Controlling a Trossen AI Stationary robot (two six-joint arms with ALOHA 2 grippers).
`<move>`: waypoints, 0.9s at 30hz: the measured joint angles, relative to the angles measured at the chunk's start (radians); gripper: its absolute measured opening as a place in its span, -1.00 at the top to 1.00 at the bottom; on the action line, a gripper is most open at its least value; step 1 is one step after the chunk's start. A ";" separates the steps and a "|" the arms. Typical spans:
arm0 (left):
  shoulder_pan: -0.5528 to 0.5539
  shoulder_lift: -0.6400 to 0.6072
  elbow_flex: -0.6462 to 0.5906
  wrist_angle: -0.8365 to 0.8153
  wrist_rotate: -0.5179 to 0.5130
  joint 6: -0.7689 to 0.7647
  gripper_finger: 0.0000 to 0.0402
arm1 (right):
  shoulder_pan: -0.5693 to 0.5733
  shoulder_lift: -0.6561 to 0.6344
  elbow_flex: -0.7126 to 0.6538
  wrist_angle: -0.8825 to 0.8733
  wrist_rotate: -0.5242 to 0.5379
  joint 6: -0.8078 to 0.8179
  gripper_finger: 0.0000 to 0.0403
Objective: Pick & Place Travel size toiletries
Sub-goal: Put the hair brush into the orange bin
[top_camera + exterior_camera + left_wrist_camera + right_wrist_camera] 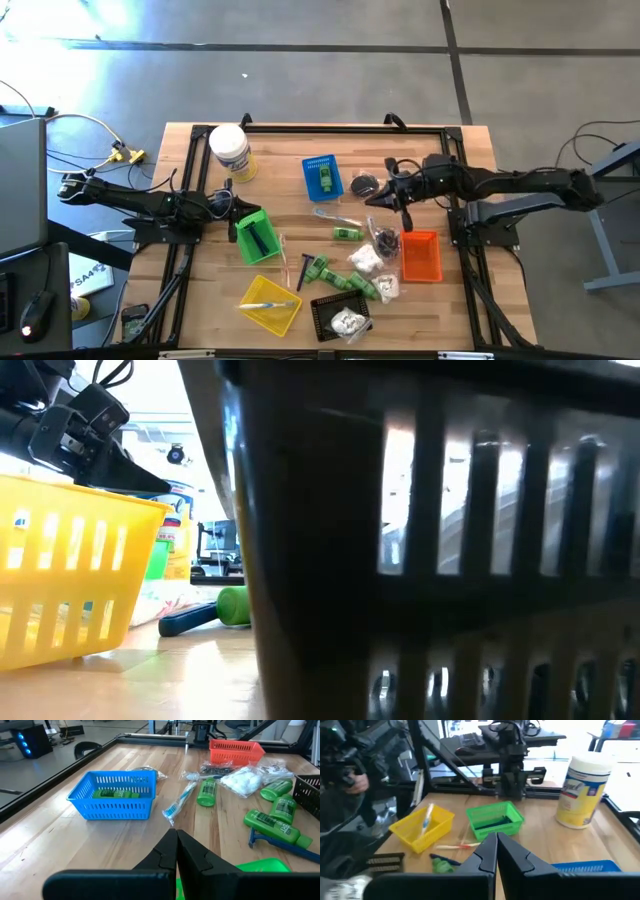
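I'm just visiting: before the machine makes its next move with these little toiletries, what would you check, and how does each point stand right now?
1. Right pincer holding an item: not ok; it hangs shut above the pile with nothing seen between its tips.
2. Left pincer out of the way: ok; shut, waiting by the green basket.
3. Orange basket free to receive: ok; nothing seen inside.
4. Items left loose on the table: not ok; green bottles and a white packet lie there.
5. Blue basket upright: ok; a green bottle lies in it.
6. Exact target under the right pincer: cannot tell.
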 joint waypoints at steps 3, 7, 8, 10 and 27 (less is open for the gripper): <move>0.000 0.000 0.000 0.001 0.000 0.000 1.00 | -0.105 0.004 -0.055 0.092 -0.073 0.028 0.98; 0.000 0.000 0.000 0.000 -0.003 0.000 1.00 | -0.219 0.005 -0.132 0.166 -0.221 0.066 0.98; 0.000 0.000 0.000 0.000 -0.008 0.000 1.00 | -0.234 0.005 -0.156 0.205 -0.251 0.073 0.98; 0.000 0.000 0.000 0.001 -0.016 0.000 1.00 | -0.256 0.005 -0.201 0.278 -0.278 0.096 0.98; 0.000 0.031 0.042 0.012 -0.032 -0.064 1.00 | -0.215 0.005 -0.426 0.568 -0.158 0.111 0.98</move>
